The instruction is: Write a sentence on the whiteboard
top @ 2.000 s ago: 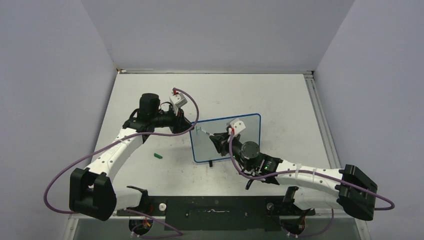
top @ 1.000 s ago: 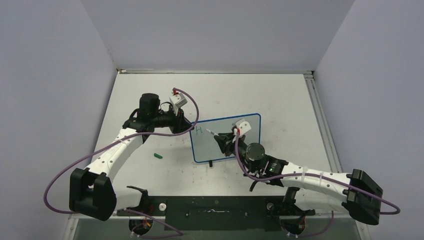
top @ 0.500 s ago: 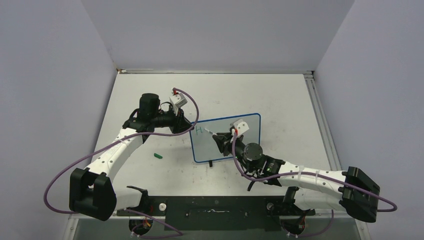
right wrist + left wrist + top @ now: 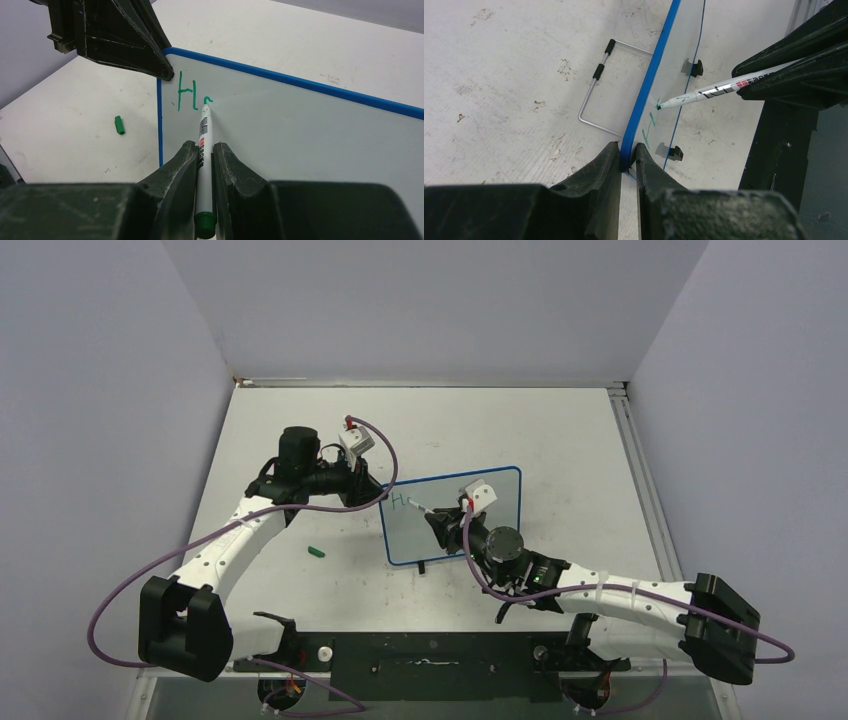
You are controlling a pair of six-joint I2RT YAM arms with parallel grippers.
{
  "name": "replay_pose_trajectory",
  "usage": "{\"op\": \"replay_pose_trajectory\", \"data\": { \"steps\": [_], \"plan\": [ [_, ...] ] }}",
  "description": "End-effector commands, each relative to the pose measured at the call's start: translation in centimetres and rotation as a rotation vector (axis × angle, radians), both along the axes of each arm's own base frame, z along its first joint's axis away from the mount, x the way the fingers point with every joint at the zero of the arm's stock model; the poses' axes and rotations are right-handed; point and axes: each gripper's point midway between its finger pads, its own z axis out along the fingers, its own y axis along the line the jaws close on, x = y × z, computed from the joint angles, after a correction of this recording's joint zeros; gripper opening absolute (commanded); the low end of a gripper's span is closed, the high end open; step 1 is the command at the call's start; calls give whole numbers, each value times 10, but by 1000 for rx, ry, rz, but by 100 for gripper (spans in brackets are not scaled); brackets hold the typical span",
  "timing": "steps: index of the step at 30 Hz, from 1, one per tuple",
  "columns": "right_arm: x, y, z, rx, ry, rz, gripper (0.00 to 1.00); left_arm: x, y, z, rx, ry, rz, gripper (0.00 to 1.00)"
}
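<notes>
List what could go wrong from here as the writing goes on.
The left end effector grips only the board's blue edge, so marker pressure might swing or tip it. The marker sits in a narrow pinch of the right end effector and may twist, spoiling strokes after the H.

White table [image 4: 560,440] carries the whiteboard [image 4: 410,535] and a green cap [image 4: 316,552].

White whiteboard [image 4: 300,140] (blue frame [image 4: 160,125]), green writing [image 4: 187,95], green cap [image 4: 119,125]
</notes>
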Motion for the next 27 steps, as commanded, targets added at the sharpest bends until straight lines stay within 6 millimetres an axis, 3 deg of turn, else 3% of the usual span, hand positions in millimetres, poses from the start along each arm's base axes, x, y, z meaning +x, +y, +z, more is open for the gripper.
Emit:
{"op": "replay_pose_trajectory", "data": {
  "steps": [1, 11, 27],
  "plan": [
    [0, -8, -7, -18, 18, -23, 5, -1, 5, -12, 41, 14, 6, 0],
    [4, -16, 1, -10, -4, -68, 5, -1, 5, -13, 43, 16, 8, 0],
    [9, -9, 25, 40, -61, -65, 5, -1, 5, -13, 43, 18, 9, 0]
  ]
}}
